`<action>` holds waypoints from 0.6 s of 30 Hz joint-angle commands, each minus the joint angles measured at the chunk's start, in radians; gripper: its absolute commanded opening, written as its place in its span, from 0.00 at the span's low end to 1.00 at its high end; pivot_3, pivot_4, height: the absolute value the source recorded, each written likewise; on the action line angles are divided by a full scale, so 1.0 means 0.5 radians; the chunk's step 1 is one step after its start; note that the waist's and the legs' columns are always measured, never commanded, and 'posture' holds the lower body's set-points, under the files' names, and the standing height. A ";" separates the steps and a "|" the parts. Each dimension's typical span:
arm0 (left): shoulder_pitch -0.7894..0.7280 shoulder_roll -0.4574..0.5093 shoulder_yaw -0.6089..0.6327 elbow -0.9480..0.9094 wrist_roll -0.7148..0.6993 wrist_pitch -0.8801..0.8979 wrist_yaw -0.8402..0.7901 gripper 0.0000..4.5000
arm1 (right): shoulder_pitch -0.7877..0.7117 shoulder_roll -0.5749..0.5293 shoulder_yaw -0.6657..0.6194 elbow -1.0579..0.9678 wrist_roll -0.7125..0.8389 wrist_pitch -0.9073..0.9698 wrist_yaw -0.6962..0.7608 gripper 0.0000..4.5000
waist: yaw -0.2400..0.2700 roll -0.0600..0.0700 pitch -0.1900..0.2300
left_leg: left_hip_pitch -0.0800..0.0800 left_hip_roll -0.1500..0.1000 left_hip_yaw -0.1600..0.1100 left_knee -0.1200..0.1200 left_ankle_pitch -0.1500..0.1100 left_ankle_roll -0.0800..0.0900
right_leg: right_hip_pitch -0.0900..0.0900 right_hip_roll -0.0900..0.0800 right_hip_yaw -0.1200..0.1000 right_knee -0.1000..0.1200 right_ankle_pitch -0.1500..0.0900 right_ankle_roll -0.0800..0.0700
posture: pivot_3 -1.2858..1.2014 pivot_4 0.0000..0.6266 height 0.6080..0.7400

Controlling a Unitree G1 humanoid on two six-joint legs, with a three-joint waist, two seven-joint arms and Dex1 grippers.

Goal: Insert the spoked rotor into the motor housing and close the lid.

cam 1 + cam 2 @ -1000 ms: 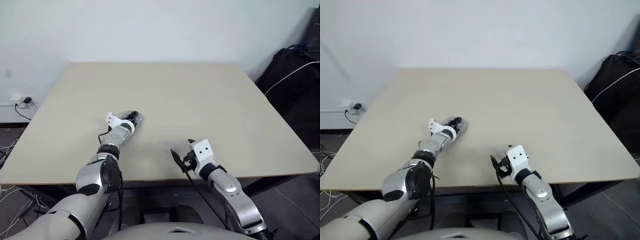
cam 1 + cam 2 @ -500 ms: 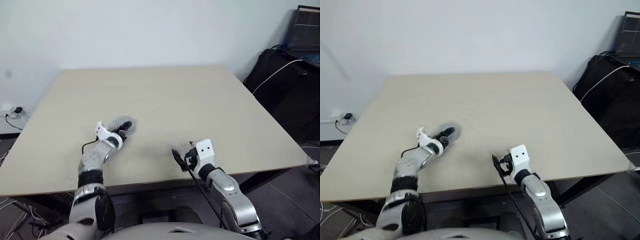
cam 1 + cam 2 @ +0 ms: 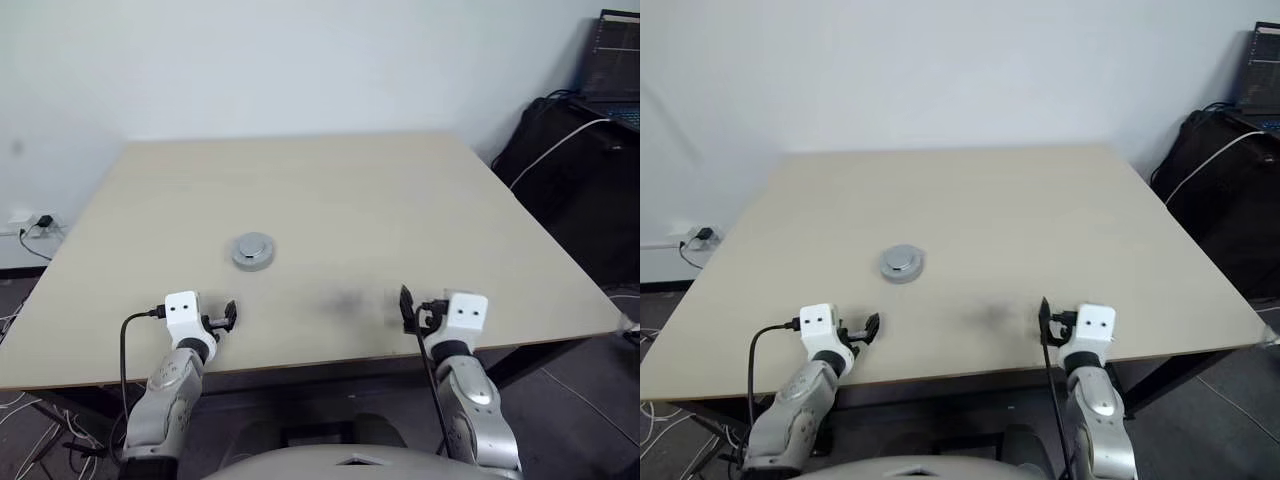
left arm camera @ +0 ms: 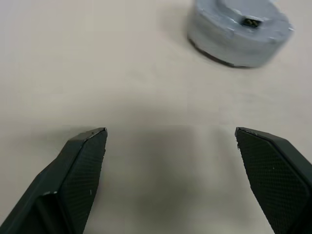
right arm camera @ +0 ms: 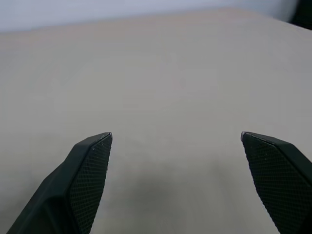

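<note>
Lid [image 3: 253, 250] is seen resting flat on the table [image 3: 400, 200], covering a dark-edged round body beneath it, left of the table's middle. Left gripper [image 3: 222, 319] is held near the front edge at about 7 o'clock from the lid, jaws spread wide and empty. Right gripper [image 3: 413, 310] is placed at about 4 o'clock from the lid, well apart, likewise wide open and holding nothing.
</note>
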State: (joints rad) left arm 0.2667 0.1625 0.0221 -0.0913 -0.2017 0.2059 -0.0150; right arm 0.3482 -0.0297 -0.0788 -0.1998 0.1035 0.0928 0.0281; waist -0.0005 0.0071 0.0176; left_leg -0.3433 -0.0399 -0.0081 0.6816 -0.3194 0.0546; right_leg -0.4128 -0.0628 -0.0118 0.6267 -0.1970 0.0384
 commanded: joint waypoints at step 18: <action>-0.030 -0.177 -0.054 0.248 0.401 -0.931 0.069 0.99 | 0.042 0.091 -0.053 0.254 -0.198 -0.644 -0.234 1.00 | 0.031 0.001 0.011 | -0.006 0.000 0.001 0.001 0.000 0.019 | -0.003 -0.003 -0.005 -0.003 -0.005 0.007 | 0.52 0.00 1.00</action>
State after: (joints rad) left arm 0.2639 0.0786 -0.0088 0.0377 -0.0020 -0.2337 0.0231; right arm 0.3773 0.0118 -0.0976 -0.0574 -0.0044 -0.2155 -0.0895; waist 0.0150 0.0075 0.0231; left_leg -0.3461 -0.0397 -0.0075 0.6820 -0.3198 0.0645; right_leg -0.4142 -0.0642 -0.0141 0.6251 -0.1998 0.0421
